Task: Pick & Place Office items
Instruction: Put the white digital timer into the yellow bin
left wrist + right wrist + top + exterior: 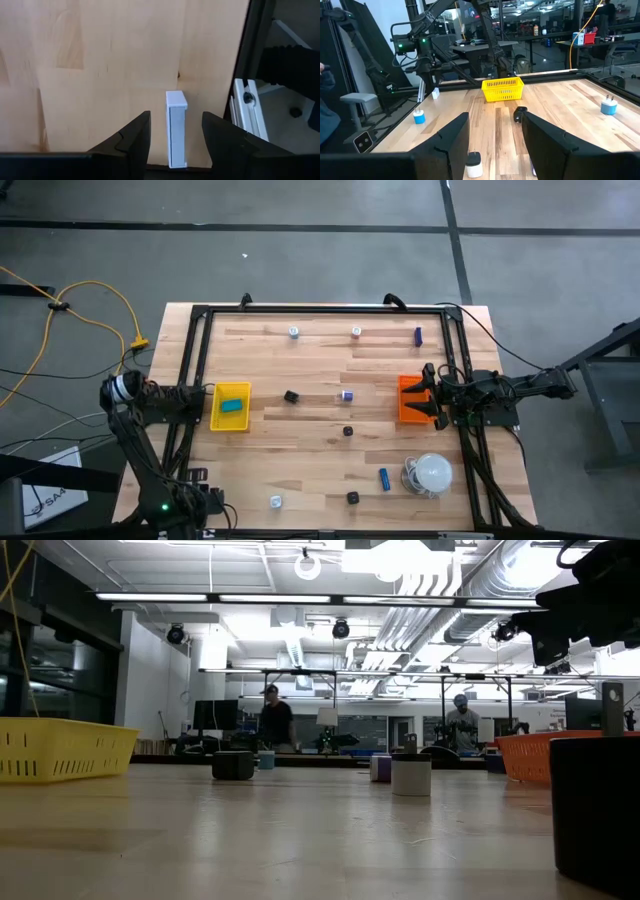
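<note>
Small office items lie scattered on the wooden table (320, 455): black blocks (291, 395) (348, 431) (352, 498), blue sticks (418, 335) (384, 478), white round bits (293, 332) (356, 332) (275, 501) and a purple-white piece (347, 395). A blue piece (232, 405) lies in the yellow tray (214, 420). My left gripper (176, 115) is open near the table's front left corner (212, 502). A white block (177, 130) stands between its fingers, with a gap showing on either side. My right gripper (425, 395) is open and empty over the orange tray (408, 412).
A large white dome (432, 472) with a coiled cable sits near the front right. A black frame (195, 350) runs around the table. In the low view a black block (595, 810) stands close at the right. People stand in the room beyond.
</note>
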`<state>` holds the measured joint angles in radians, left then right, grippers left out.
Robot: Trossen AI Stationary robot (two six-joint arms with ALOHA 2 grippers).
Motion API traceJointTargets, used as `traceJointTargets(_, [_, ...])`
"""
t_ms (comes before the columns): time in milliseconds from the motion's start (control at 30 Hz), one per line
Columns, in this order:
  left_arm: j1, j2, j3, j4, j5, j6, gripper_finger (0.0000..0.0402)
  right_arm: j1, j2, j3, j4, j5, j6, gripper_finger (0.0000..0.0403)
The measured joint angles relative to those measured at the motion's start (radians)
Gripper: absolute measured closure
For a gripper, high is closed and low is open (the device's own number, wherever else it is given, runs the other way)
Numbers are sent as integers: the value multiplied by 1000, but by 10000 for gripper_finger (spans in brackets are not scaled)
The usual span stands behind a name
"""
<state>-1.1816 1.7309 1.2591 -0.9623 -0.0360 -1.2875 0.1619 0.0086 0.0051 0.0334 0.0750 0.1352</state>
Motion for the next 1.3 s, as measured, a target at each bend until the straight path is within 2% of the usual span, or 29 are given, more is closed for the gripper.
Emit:
traceJointTargets(633, [-20,67,0,33,14,-125,232,0,0,0,0,0,0,233])
traceJointTargets(1300, [-26,99,-2,13,2,-127,232,0,0,0,0,0,0,233])
